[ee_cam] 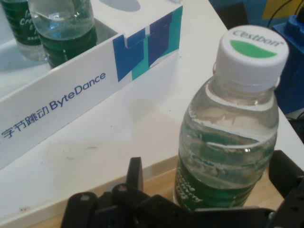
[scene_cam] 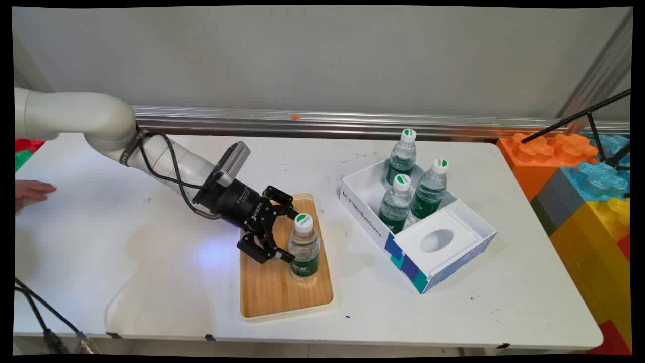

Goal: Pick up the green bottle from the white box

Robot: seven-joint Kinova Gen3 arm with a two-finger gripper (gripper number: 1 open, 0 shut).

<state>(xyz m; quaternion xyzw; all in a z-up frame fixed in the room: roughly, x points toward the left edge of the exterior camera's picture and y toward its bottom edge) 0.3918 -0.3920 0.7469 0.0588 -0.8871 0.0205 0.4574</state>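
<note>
A clear water bottle (scene_cam: 304,247) with a green label and a white cap stands upright on a wooden tray (scene_cam: 274,292). My gripper (scene_cam: 286,235) reaches in low from the left and is open, one finger on each side of the bottle's lower body. In the hand view the bottle (ee_cam: 228,142) stands between the fingers of the gripper (ee_cam: 209,176), well clear of the left finger (ee_cam: 135,173) and close against the right one (ee_cam: 285,171). Whether that finger touches it I cannot tell.
To the tray's right lies a white ByteDance box (scene_cam: 368,222) holding three more upright bottles (scene_cam: 395,204) and a white insert (scene_cam: 436,242) with an oval hole. A person's hand (scene_cam: 30,191) rests at the left edge. Large coloured blocks (scene_cam: 584,196) stand at the right, cables (scene_cam: 45,312) at the lower left.
</note>
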